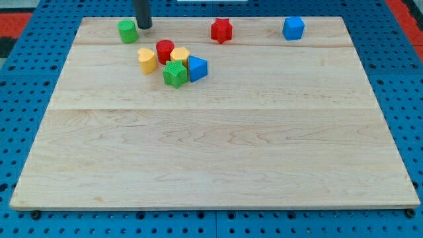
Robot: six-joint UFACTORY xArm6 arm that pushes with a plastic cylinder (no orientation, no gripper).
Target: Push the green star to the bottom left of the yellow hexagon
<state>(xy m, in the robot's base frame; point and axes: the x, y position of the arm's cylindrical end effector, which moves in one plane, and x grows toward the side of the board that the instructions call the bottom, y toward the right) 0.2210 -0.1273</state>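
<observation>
The green star (175, 73) lies in a tight cluster near the view's top left. The yellow hexagon (180, 55) touches it just above, slightly right. A red cylinder (164, 50) sits at the hexagon's left and a blue triangular block (197, 68) at the star's right. A yellow block (147, 59) stands left of the cluster. My tip (143, 26) is at the board's top edge, just right of a green cylinder (127, 30), above and left of the cluster, apart from the star.
A red star (221, 30) lies at the top middle and a blue cube (293, 28) at the top right. The wooden board (218, 152) rests on a blue pegboard surface.
</observation>
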